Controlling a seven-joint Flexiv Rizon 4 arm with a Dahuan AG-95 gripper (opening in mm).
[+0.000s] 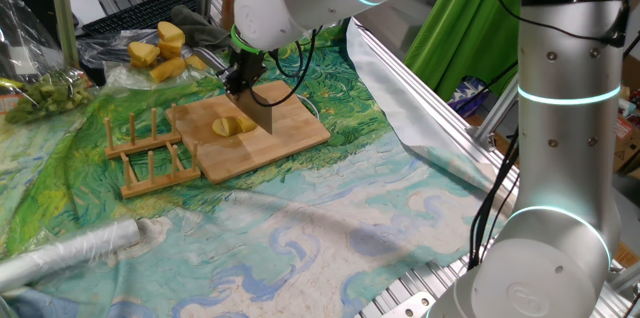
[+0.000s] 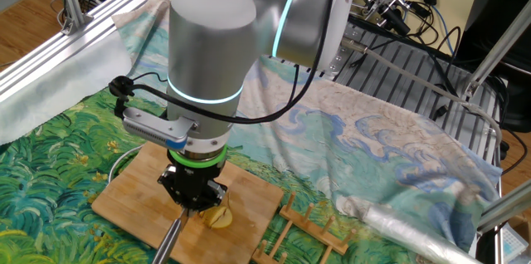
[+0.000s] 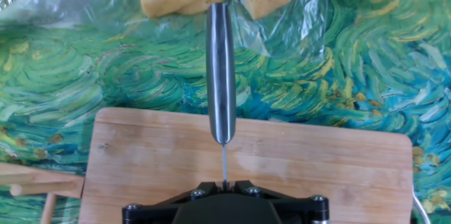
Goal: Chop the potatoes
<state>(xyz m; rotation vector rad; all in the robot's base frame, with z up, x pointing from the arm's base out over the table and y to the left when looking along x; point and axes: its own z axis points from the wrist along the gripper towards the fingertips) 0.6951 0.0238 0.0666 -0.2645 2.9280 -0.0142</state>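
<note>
The wooden board (image 1: 262, 130) lies on the painted cloth (image 1: 300, 228). The gripper (image 1: 243, 70) is clenched on a knife (image 1: 262, 115), blade down. The potatoes (image 1: 232, 126), a small pale piece, lie beside the blade; their long axis is unclear.

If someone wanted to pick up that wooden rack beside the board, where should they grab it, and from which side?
Probably by one of the long rails of the rack, coming straight down from above. It lies flat on the cloth with its pegs sticking up, so a rail between two pegs is a thin, straight bar for fingers to close across. Its side away from the board looks freer; the gripper and knife work over the board.
</note>
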